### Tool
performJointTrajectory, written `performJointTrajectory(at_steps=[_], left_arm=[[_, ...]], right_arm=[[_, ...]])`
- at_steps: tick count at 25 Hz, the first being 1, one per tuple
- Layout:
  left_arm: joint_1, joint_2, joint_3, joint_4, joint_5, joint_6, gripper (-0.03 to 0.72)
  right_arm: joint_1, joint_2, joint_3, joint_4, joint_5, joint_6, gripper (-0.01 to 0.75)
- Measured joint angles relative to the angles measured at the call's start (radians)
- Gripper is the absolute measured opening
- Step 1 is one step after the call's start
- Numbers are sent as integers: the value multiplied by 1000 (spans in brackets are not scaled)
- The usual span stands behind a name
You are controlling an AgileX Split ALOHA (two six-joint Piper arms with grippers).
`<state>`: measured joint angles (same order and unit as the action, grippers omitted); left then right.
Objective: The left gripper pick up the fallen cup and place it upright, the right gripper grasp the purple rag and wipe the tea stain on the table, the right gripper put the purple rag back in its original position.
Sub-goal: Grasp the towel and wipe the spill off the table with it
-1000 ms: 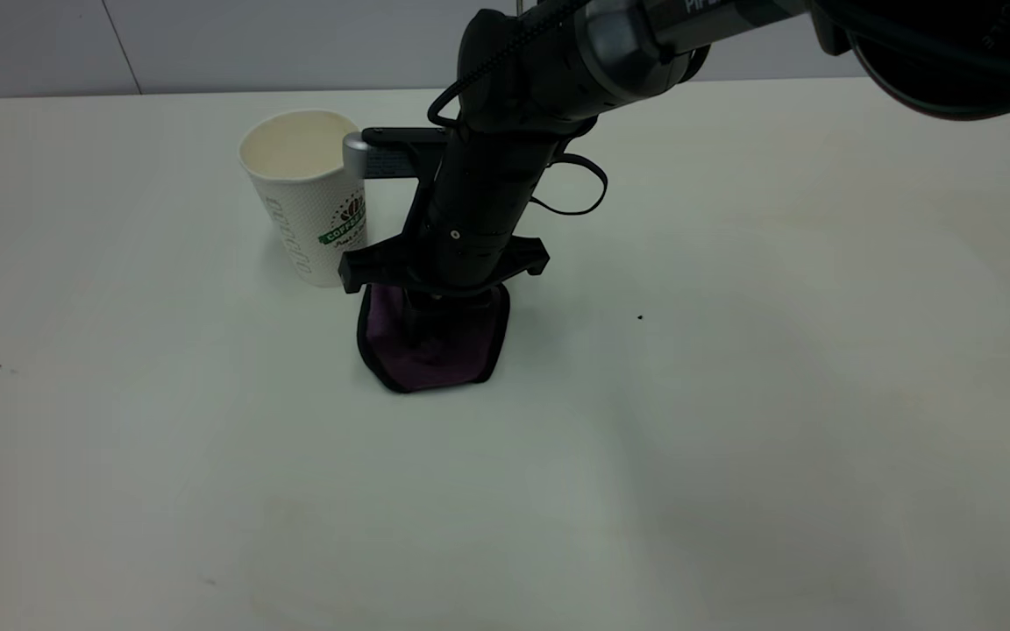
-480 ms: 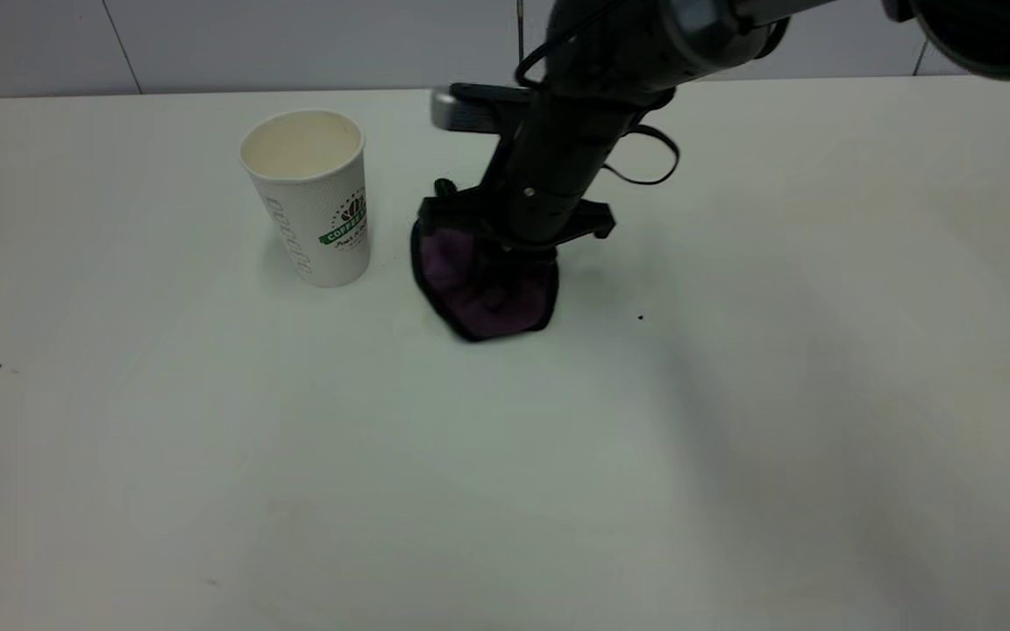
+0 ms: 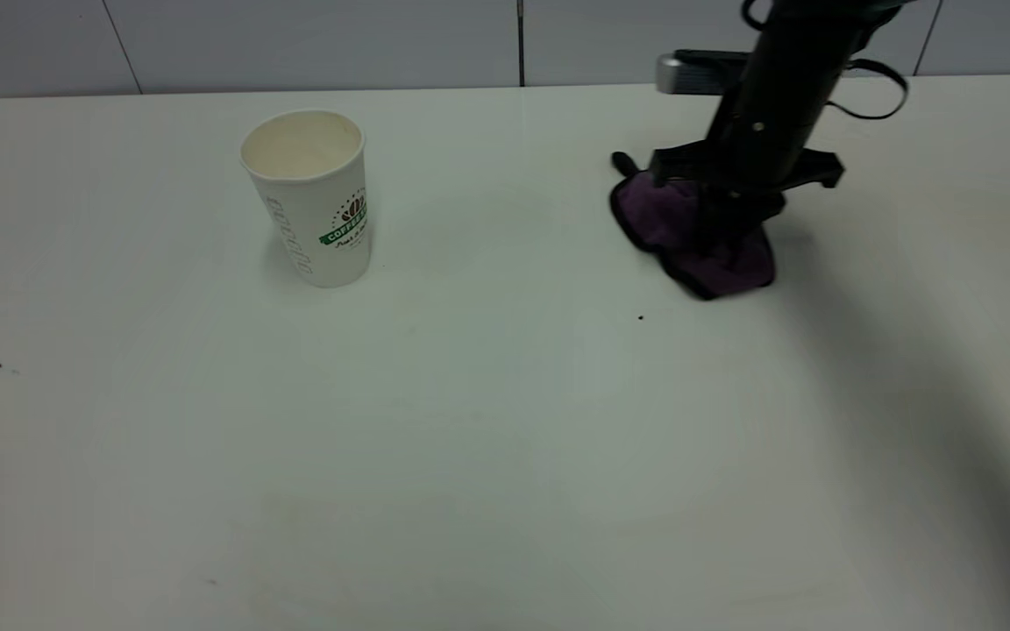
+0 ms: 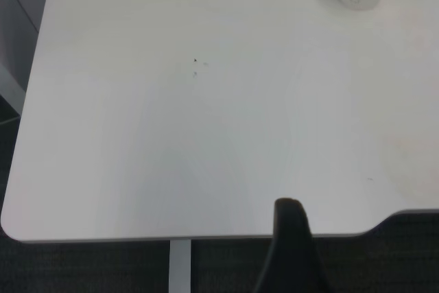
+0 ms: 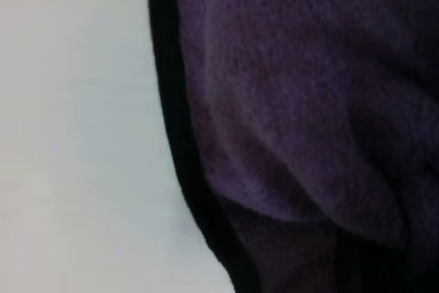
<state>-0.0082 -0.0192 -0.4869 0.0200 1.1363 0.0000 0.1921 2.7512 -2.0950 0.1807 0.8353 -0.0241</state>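
Now the right gripper, well right of the upright cup, pinches the purple rag to return it.

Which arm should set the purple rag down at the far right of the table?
Right. The right gripper is on the purple rag right of the table's middle. The left gripper sits back at the table's near edge; the cup already stands upright.

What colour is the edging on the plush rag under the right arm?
Black, bordering the dark purple plush rag; the right wrist view shows it best.
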Motion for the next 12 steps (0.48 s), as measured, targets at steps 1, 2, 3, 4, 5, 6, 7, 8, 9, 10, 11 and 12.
performJointTrajectory(at_steps=[1,2,3,4,5,6,7,8,9,10,11,12], left_arm=[[0,0,0,0,0,0,585],[0,0,0,0,0,0,585],[0,0,0,0,0,0,585],[0,0,0,0,0,0,585],[0,0,0,0,0,0,585],[0,0,0,0,0,0,585],[0,0,0,0,0,0,585],[0,0,0,0,0,0,585],[0,0,0,0,0,0,585],[0,0,0,0,0,0,585],[0,0,0,0,0,0,585],[0,0,0,0,0,0,585]], right_arm=[[-33,-1,0,-13,22,0,91],[-56,-1,-1,-21,42,0,91],[-83,-1,-2,-27,58,0,92],[-108,-1,-2,-34,76,0,93],[-132,-2,-2,-39,94,0,92],[-151,-2,-2,-41,112,0,92],[-173,-2,-2,-41,127,0,92],[-194,-2,-2,-44,145,0,94],[-212,-2,-2,-46,163,0,95],[-226,-2,-2,-50,178,-1,97],[-239,-2,-2,-52,188,-2,99],[-248,-2,-2,-56,199,-2,103]])
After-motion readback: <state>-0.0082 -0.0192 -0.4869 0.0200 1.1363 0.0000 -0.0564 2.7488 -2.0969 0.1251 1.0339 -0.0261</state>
